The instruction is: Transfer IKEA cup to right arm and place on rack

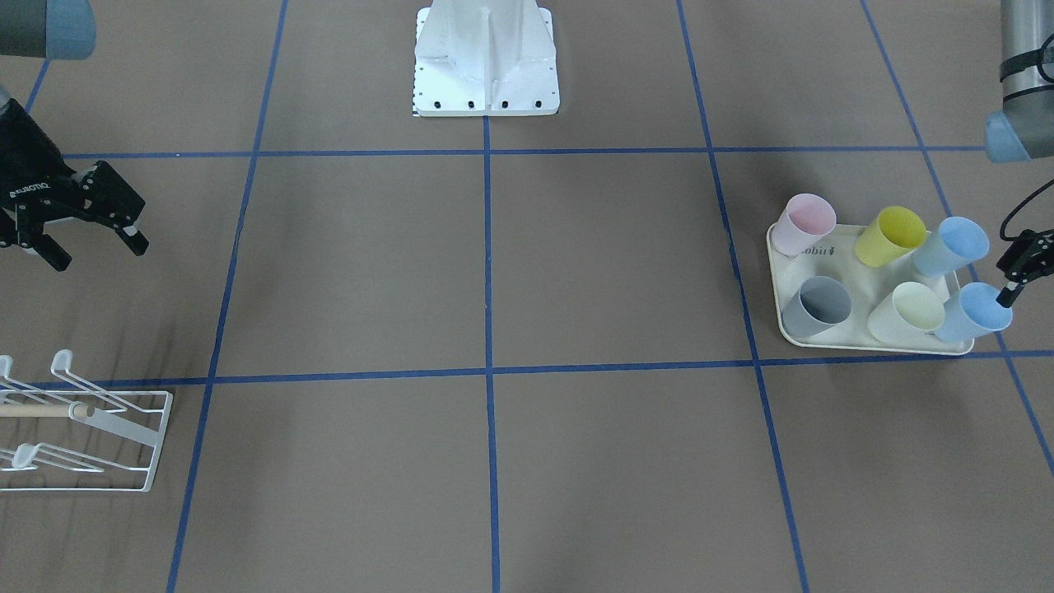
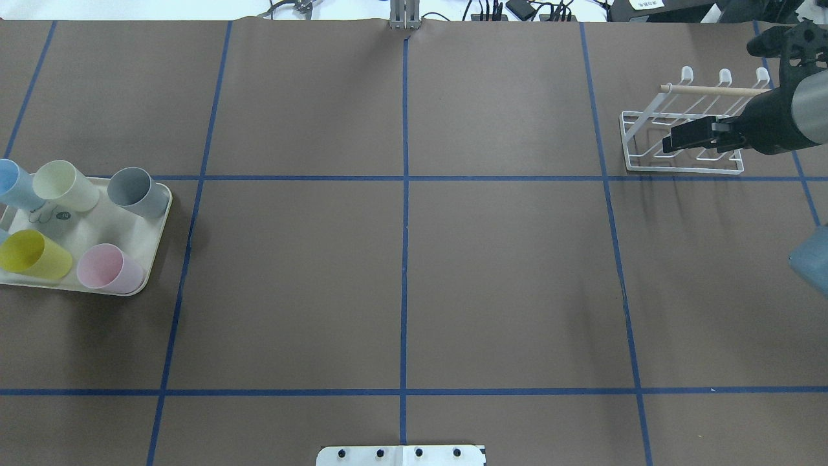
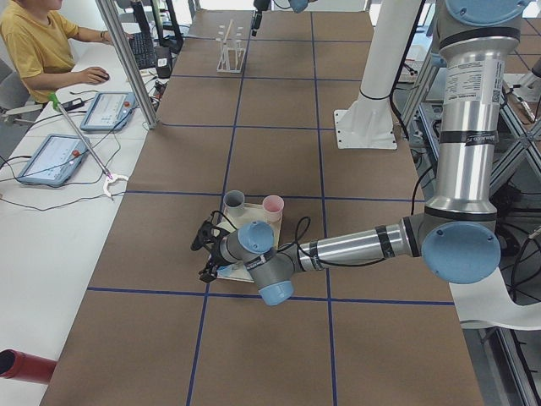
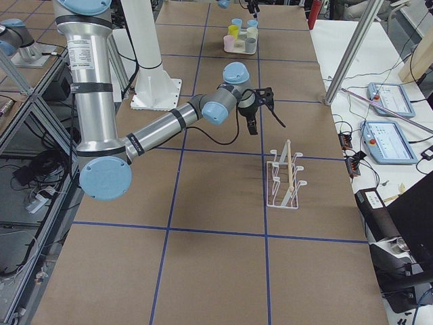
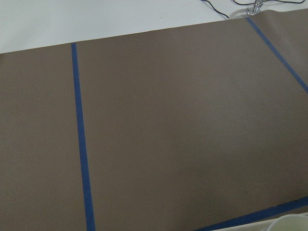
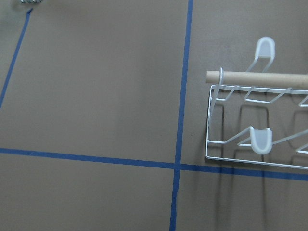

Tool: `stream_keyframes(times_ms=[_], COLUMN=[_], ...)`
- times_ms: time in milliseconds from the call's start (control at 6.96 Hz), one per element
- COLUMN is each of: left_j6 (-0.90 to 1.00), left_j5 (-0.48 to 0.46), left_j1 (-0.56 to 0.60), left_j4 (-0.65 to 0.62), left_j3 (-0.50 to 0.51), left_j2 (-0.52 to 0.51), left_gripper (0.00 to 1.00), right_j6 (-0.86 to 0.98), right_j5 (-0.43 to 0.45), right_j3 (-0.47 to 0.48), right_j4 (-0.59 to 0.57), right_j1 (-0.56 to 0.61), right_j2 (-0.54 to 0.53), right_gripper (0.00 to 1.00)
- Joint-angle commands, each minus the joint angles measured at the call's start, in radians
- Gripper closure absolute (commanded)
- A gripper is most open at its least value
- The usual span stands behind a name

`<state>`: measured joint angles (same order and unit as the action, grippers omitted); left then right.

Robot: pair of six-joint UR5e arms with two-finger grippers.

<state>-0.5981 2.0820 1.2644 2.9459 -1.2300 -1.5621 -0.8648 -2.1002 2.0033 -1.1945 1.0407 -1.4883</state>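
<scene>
Exterior front-facing, right fingers (image 1: 132, 239) spread (near rack (image 1: 119, 430)), left fingers (image 1: 1008, 293) at blue cup (image 1: 972, 313), spread.

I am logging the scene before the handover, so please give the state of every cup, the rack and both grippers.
pink cup: upright on tray
yellow cup: upright on tray
grey cup: upright on tray
cream cup: upright on tray
blue cup beside yellow: upright on tray
blue cup beside cream: upright on tray
rack: empty
right gripper: open, empty
left gripper: at blue cup beside cream; open
</scene>
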Motion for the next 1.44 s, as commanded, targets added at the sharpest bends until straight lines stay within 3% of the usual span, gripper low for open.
stream_keyframes(times_ms=[0, 862, 1293], left_j6=[0.003, 0.009, 0.011], left_j5=[0.004, -0.003, -0.003], left_j1=[-0.01, -0.057, -0.059], left_j4=[0.05, 0.05, 0.05], left_j3=[0.023, 0.063, 0.072], left_j2=[0.025, 0.002, 0.002], left_gripper=[0.02, 0.35, 0.63], right_j6=[0.0, 0.0, 0.0], right_j5=[0.0, 0.009, 0.012], right_j3=[0.003, 0.003, 0.003], right_j4=[0.001, 0.001, 0.001], right_j1=[-0.001, -0.001, -0.001], right_j2=[0.0, -0.01, -0.012], right_gripper=[0.0, 0.0, 0.0])
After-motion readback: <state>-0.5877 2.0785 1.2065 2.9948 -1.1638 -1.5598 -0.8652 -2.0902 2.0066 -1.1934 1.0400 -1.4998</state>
